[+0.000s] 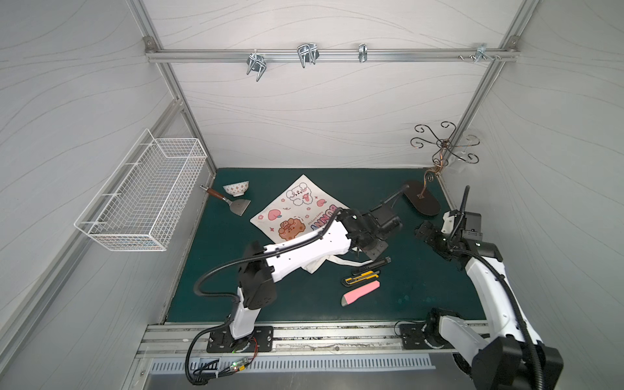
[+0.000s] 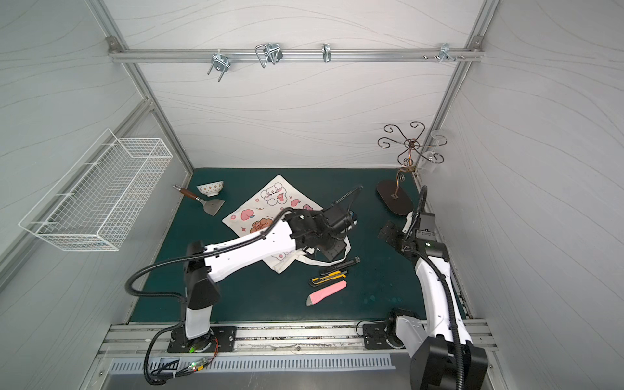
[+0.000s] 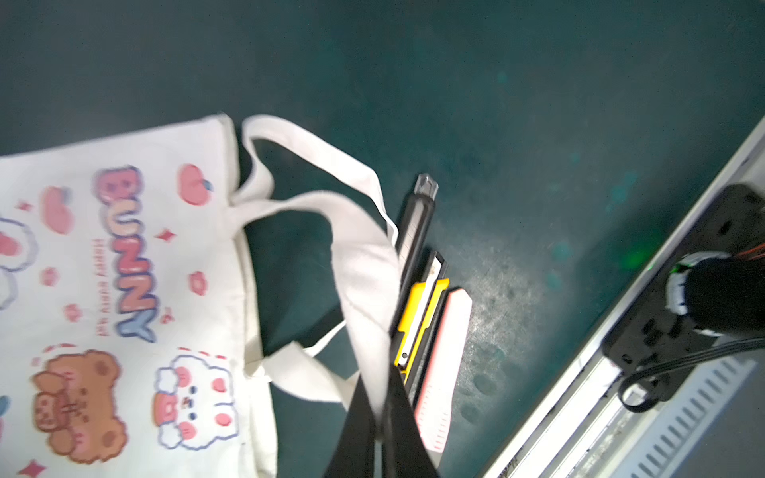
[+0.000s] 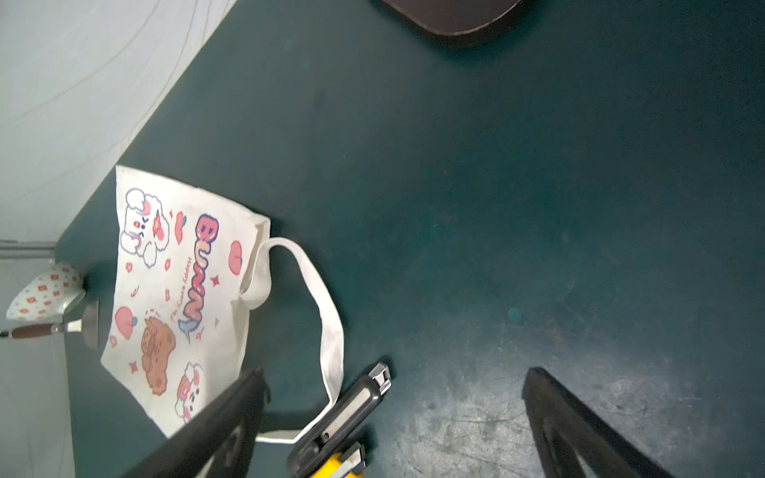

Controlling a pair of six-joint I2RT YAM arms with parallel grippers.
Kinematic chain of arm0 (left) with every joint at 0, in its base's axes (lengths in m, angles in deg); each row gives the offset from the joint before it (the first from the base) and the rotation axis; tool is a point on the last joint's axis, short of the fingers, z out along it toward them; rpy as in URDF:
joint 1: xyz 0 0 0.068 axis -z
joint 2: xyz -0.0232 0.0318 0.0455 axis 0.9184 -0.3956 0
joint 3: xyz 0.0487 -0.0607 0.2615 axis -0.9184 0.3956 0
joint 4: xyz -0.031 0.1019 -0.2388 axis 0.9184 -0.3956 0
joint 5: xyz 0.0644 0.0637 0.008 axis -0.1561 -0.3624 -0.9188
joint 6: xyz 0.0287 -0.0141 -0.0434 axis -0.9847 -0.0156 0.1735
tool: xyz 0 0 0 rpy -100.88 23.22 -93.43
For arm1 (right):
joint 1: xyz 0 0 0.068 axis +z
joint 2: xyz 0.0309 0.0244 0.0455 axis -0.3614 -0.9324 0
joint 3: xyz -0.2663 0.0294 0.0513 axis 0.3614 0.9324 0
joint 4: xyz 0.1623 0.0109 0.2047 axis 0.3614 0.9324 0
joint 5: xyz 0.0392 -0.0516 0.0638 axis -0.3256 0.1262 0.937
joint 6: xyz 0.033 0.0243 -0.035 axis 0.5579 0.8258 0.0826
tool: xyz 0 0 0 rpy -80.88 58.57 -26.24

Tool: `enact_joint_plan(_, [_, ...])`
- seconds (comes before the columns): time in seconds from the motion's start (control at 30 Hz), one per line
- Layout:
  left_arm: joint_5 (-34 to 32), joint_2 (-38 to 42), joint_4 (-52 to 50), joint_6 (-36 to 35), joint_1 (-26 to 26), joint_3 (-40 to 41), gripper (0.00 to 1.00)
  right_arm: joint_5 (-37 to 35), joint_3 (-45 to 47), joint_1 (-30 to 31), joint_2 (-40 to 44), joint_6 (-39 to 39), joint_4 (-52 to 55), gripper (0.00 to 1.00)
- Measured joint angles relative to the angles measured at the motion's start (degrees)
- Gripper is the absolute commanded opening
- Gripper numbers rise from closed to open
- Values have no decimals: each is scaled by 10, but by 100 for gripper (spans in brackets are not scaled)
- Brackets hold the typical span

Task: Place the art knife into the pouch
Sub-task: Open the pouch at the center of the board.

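Observation:
The pouch (image 1: 297, 209) (image 2: 266, 209), a cream cloth bag printed with bunnies, a bear and "BUNNY", lies flat mid-mat. My left gripper (image 1: 358, 251) (image 3: 383, 434) is shut on one of its white straps (image 3: 364, 256) at the bag's near corner. Three art knives lie side by side just in front: black (image 1: 371, 265) (image 3: 418, 223), yellow-and-black (image 1: 361, 277) (image 3: 418, 314) and pink (image 1: 361, 293) (image 3: 447, 351). The held strap drapes against the black knife. My right gripper (image 1: 426, 233) (image 4: 395, 374) hangs open to the right, above the mat, with the black knife's tip (image 4: 381, 374) showing between its fingers.
A patterned bowl (image 1: 236, 188) and a wooden-handled scraper (image 1: 229, 201) sit at the back left. A curled wire stand on a dark oval base (image 1: 422, 201) stands at the back right. A white wire basket (image 1: 145, 196) hangs on the left wall. A metal rail (image 1: 304, 334) borders the mat's front.

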Motion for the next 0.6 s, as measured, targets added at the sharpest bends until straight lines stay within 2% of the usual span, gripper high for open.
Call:
enact_joint_plan(0.07, [-9,38,-14,-1,-17,-9,0,3,-5,32,-8,-3,9,99])
enact_joint_plan(0.17, [-17,75,-38,-3,-49,-14,0,1,-10,111,-18,-6,23,99])
enact_joint_plan(0.37, [-17,79,-76,-15,-100,-21,0,-7,3,271,-38,-4,33,96])
enact_joint_plan(0.6, [-16,91,-90,-21,-113,-27,0,-29,26,360,-86,30,30,94])
